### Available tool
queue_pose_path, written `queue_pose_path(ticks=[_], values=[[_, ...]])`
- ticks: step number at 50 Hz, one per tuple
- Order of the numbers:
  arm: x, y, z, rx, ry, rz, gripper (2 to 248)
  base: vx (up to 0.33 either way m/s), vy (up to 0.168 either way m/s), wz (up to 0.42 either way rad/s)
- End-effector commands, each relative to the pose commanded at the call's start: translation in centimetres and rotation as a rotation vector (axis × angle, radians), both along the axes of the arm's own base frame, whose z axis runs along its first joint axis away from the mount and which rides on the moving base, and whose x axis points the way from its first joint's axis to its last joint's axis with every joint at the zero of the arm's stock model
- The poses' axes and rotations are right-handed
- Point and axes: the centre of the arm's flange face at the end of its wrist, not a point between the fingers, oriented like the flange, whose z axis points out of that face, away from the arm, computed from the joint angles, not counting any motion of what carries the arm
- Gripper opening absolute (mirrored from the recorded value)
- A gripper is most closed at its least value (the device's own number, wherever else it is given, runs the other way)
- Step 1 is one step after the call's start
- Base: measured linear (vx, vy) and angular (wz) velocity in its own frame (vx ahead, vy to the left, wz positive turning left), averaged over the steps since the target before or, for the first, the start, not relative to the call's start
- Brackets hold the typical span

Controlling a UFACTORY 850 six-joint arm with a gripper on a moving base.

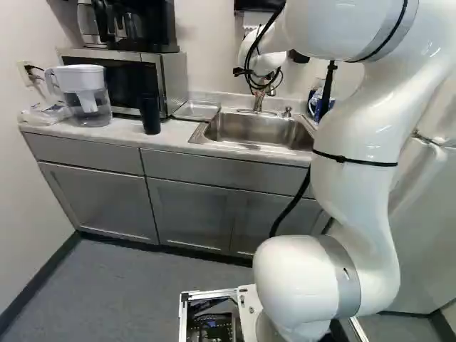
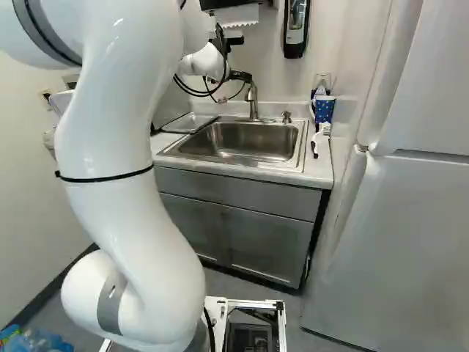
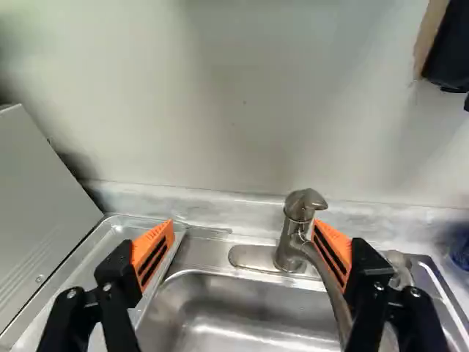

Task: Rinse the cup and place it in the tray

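Pale countertop (image 1: 177, 132) carries a black cup (image 1: 149, 114), a tray (image 1: 197, 110) and a pitcher (image 1: 91, 117) (1 white insert (image 1: 87, 102) inside), the tool (image 2: 240, 75) spread.

"Where do the base views look from?"
"Behind the arm (image 1: 356, 128), one each side, facing ahead and slightly down; both share the sink (image 2: 242, 141)."
"And the wrist view?"
"Much nearer, facing the tap (image 3: 293, 246) and wall (image 3: 220, 95), sink shared too. The arm partly blocks both base views; their overlap may run wider."
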Motion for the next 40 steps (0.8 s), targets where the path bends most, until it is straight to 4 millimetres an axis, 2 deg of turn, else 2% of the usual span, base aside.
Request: queue_pose_path(ticks=[23, 40], values=[[2.1, 0.0, -0.2, 0.000, -0.007, 0.002, 247, 0.000, 0.000, 0.000], [2.6, 0.0, -0.3, -0.001, -0.009, 0.002, 247, 0.000, 0.000, 0.000]])
